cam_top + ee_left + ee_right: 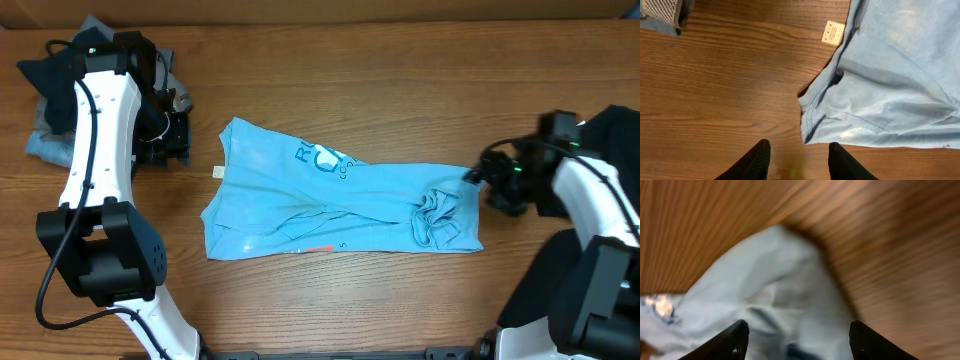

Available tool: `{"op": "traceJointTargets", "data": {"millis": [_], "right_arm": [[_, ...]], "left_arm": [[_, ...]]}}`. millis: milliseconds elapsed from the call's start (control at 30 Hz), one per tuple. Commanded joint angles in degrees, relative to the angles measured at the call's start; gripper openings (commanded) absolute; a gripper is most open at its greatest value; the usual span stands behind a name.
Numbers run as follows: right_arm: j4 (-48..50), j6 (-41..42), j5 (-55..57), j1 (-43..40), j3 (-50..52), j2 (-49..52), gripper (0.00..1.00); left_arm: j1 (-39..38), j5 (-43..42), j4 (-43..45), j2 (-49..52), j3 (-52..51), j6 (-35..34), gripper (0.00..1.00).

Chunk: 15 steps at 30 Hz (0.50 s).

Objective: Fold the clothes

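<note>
Left gripper (799, 162): black fingers partly open, empty, over bare wood-grain table (715, 100) just beside the sky-blue T-shirt (340, 205). Right gripper (800, 337): parted wider, over the shirt's bunched end, contact lost in blur. Soft creased fabric, spread flat, small white tag (833, 33) at its edge.

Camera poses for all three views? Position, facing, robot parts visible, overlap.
Overhead: fixed above table, looking down; blue T-shirt, left arm and right arm visible.
Left wrist: on left arm, faces down at shirt's corner and tag; left gripper open at bottom.
Right wrist: on right arm, blurred, faces shirt's edge; right gripper open.
Shared: every view shows the shirt.
</note>
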<state>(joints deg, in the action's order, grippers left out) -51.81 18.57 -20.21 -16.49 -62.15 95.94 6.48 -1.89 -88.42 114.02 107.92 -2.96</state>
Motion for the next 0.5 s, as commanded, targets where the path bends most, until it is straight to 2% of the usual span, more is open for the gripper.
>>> {"op": "traceJointTargets", "data": {"millis": [0,67,133,200,233,267,300,400,467], "right_arm": [[-0.17,-6.64,-2.43,-3.17,-1.25,-1.33,0.64],[-0.26,-7.65,-5.22,-3.56,-1.25,-1.33,0.55],[-0.61,-5.11,-3.5,-3.17,-1.11,-1.31,0.46],[-0.5,-3.23,-1.66,-2.12,-0.52,-1.2,0.44],[-0.22,-2.82,-1.7,-1.46,-0.07,-1.01,0.47],[0.15,-2.19,-1.7,-0.7,0.37,-0.74,0.64],[0.72,-1.97,-1.73,0.31,0.98,-0.35,0.73],[3.74,1.62,-1.7,2.49,2.45,1.05,0.75],[6.86,4.48,-1.7,3.82,2.97,2.62,0.66]], "left_arm": [[-0.09,-0.55,0.68,-0.74,-0.31,0.66,0.42],[-0.09,-0.61,0.94,-0.74,-0.31,0.66,0.42],[-0.09,-0.68,1.09,-0.74,-0.31,0.66,0.42],[-0.09,-0.68,1.07,-0.74,-0.31,0.66,0.42],[-0.09,-0.68,1.07,-0.74,-0.31,0.63,0.42],[-0.09,-0.7,1.07,-0.74,-0.31,0.63,0.42],[-0.11,-0.7,1.07,-0.74,-0.31,0.63,0.42],[-0.13,-0.72,1.05,-0.74,-0.31,0.63,0.42],[-0.13,-0.72,1.05,-0.74,-0.31,0.63,0.42]]}}
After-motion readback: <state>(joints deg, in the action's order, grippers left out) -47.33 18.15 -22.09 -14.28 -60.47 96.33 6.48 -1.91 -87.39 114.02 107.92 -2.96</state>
